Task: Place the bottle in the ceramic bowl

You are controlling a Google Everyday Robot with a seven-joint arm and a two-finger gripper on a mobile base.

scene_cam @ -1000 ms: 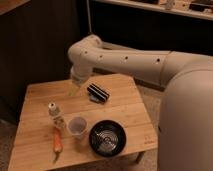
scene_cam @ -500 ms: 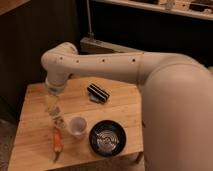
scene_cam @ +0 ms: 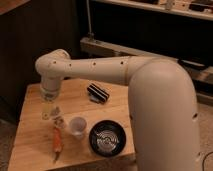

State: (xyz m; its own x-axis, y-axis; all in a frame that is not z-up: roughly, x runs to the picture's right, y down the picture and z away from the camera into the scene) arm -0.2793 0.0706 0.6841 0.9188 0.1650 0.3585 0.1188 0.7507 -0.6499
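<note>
Arm (scene_cam: 100, 70): white, reaching left over the wooden table (scene_cam: 35, 145).
Ceramic bowl (scene_cam: 106, 138): black with white spirals, near right.
Black ridged object (scene_cam: 98, 93): far centre.
White cup (scene_cam: 77, 126): between bowl and bottle.
Carrot (scene_cam: 56, 141): near left.
Bottle (scene_cam: 59, 120): seemingly upright, just left of the cup, close under the gripper (scene_cam: 49, 110) (whether it is gripped, I cannot tell).
Handling note: probably grasp mid-body, lift clear of the cup, carry right, lower into the bowl's centre.

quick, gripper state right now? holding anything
gripper: cannot be told, nor whether it holds anything; it is low over the left of the wooden table, right beside the small whitish plastic bottle with reddish label.
</note>
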